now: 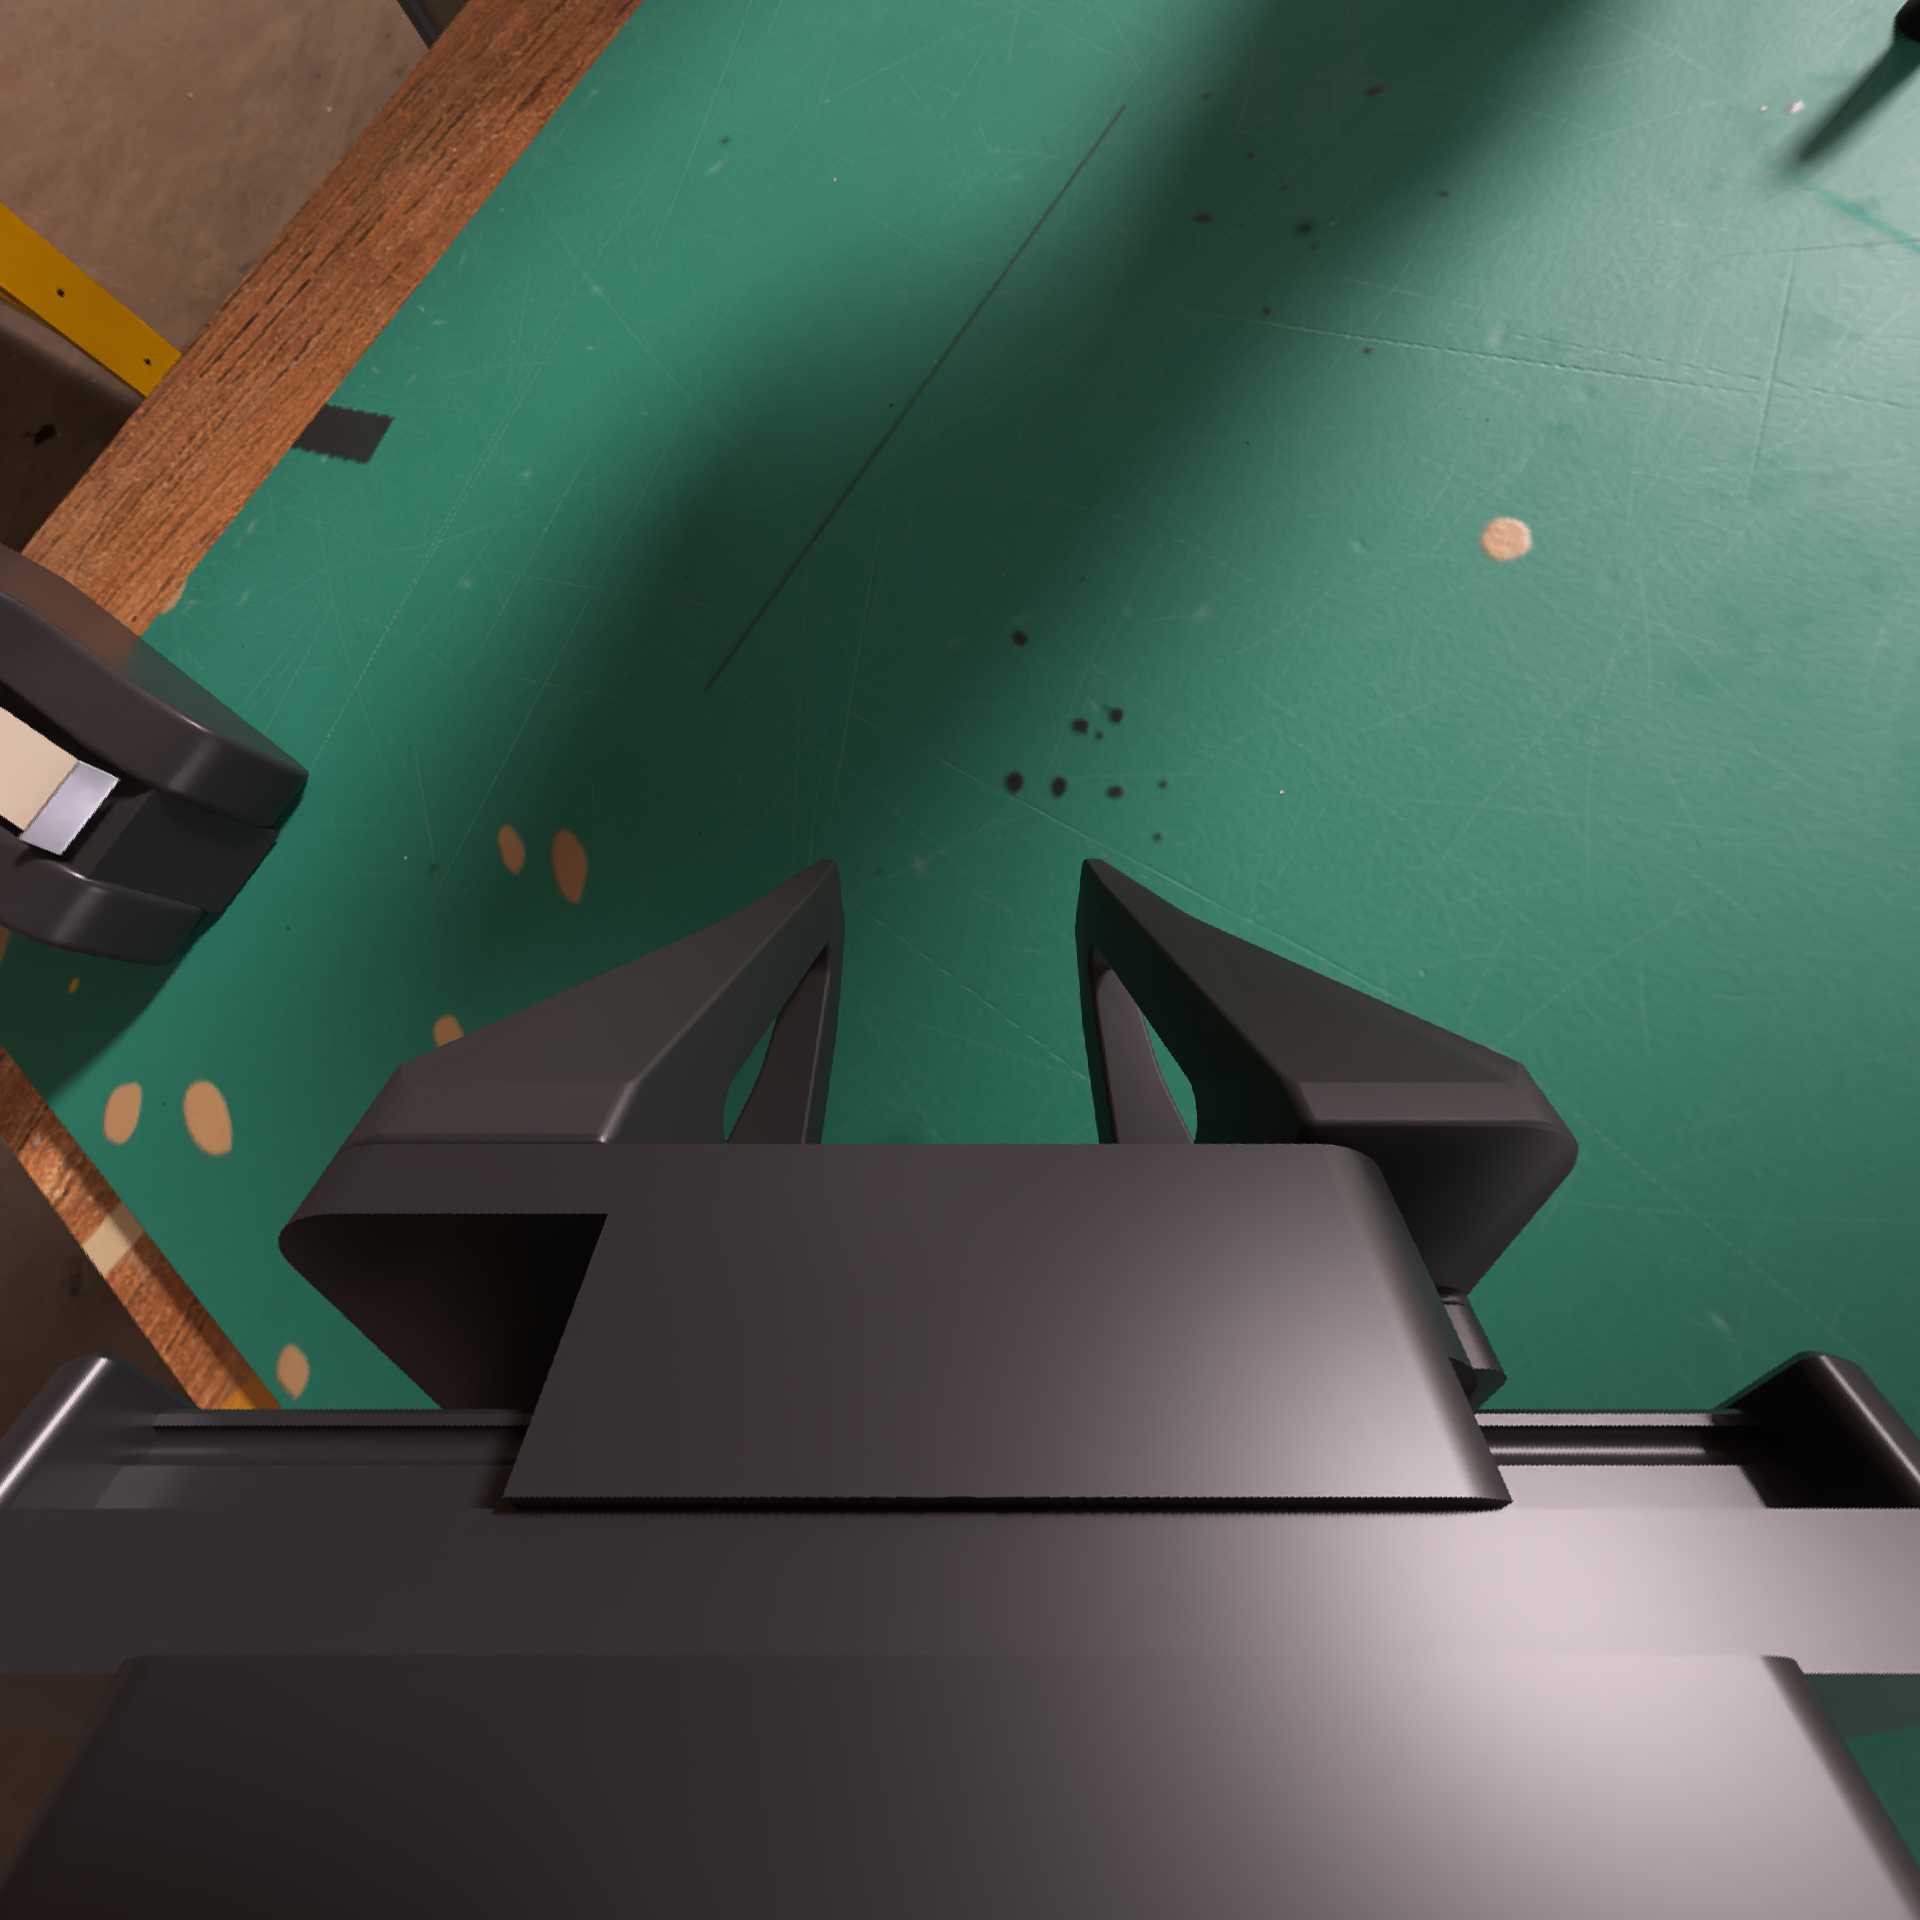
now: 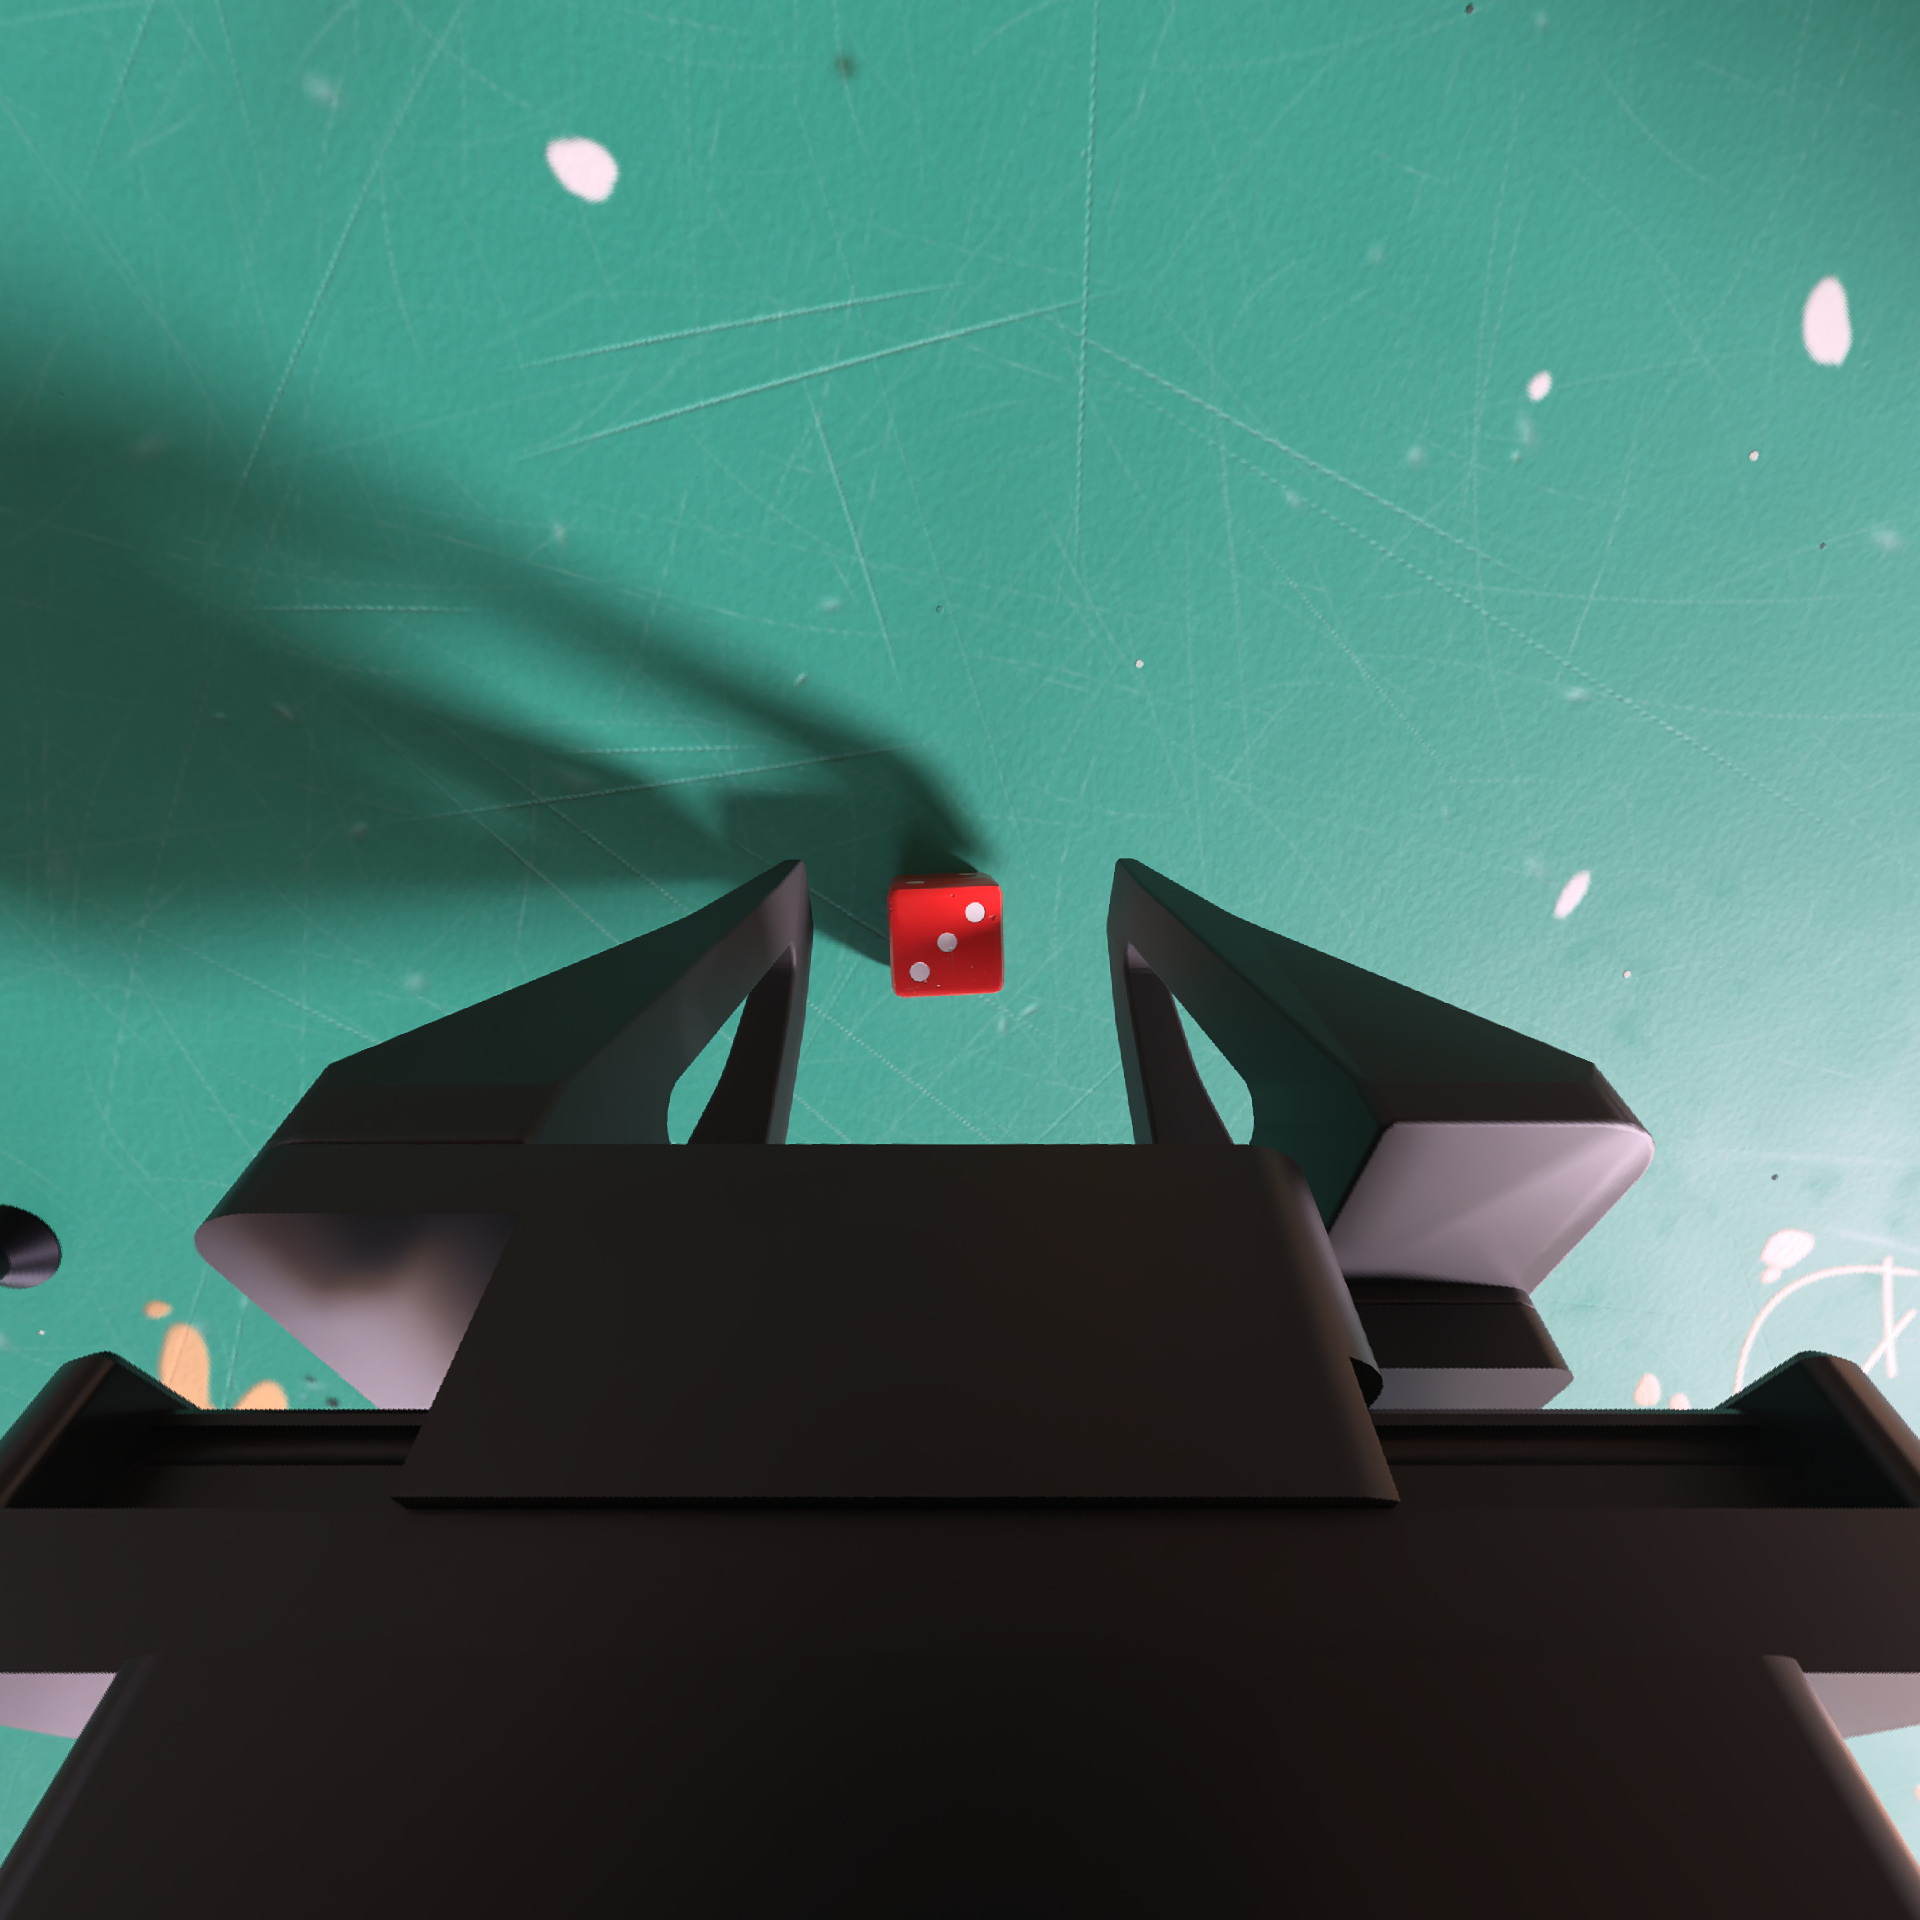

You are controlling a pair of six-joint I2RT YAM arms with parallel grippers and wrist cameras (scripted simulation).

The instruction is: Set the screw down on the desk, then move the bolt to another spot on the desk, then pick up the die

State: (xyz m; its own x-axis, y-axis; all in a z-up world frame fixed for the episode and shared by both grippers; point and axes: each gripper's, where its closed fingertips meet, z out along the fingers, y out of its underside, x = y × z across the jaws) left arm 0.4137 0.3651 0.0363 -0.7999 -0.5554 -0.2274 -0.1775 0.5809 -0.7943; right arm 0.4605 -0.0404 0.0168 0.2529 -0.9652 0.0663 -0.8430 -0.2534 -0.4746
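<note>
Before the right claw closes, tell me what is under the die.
The red die sits on the scratched green desk mat, between the open right claw's fingers without touching them. Nothing else shows beneath it; its underside is hidden.

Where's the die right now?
In the right wrist view, the red die sits on the green mat, centred between the open right gripper fingertips, touching neither.

- Counter [image 1: 1351,468]: green mat, scratched, paint-flecked, dark-speckled.
- Wooden edge strip [image 1: 260,332] along its left side.
- Brown floor [image 1: 156,125] beyond; broad shadows across the mat.
</note>
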